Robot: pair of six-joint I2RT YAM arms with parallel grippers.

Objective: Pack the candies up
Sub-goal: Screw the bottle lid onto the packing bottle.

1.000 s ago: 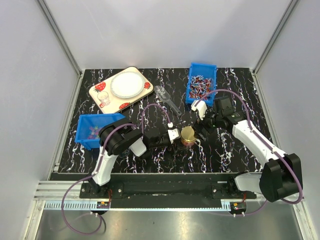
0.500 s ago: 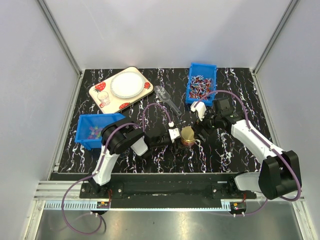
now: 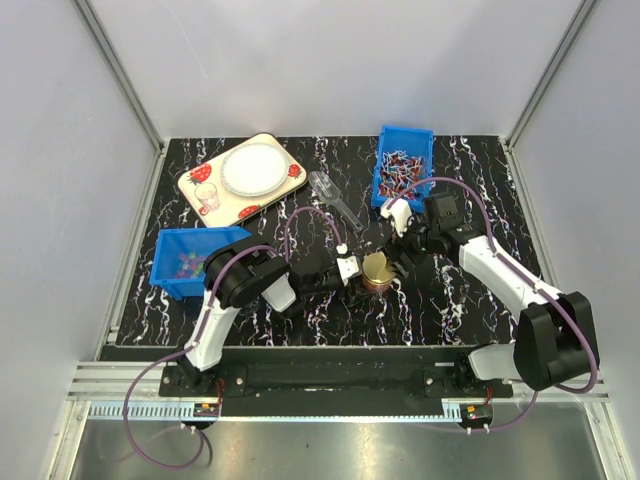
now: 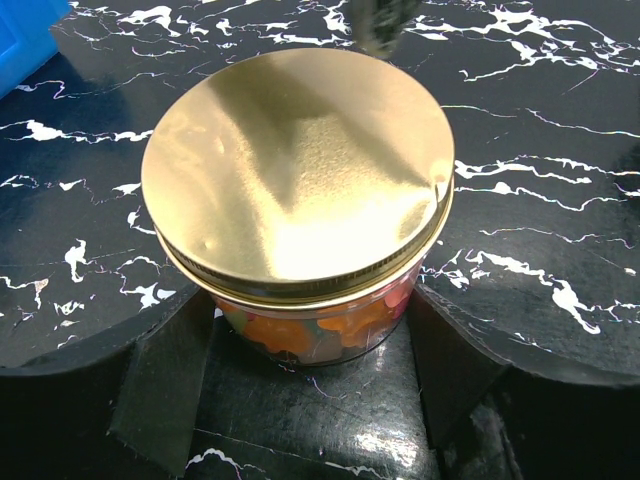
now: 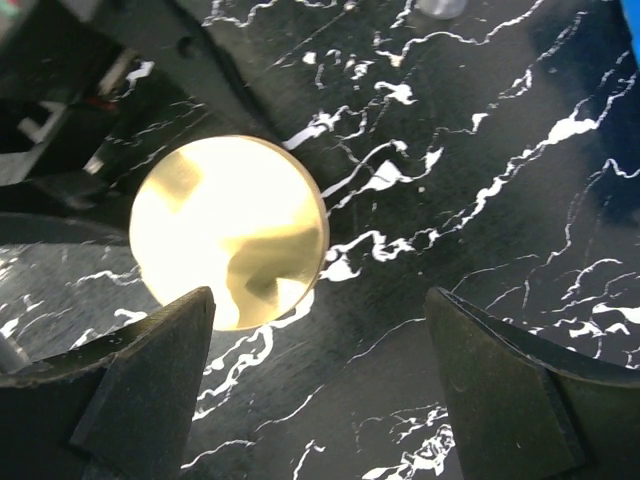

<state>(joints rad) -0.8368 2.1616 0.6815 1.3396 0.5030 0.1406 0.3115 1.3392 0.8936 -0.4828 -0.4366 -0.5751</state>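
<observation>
A glass jar with a gold lid (image 3: 377,268) stands mid-table. Orange, pink and green candies (image 4: 300,335) show through its glass. More candies (image 3: 184,265) lie in the blue bin (image 3: 165,272) at the left. My left gripper (image 3: 352,270) reaches in from the left, and its two fingers (image 4: 165,385) press against the sides of the jar (image 4: 300,180) below the lid. My right gripper (image 3: 398,248) hovers open just right of and behind the jar. From the right wrist the lid (image 5: 228,230) lies by the left finger, with only table between the jaws (image 5: 320,335).
A second blue bin (image 3: 402,170) of wrapped red-white-dark sweets sits at the back right. A strawberry-print tray (image 3: 195,178) with a white plate (image 3: 252,168) and a small glass (image 3: 210,200) is at the back left. A clear plastic scoop (image 3: 335,200) lies behind the jar.
The left jaws have narrowed onto the jar's sides. The right gripper has drawn slightly back and left, its jaws a little less wide.
</observation>
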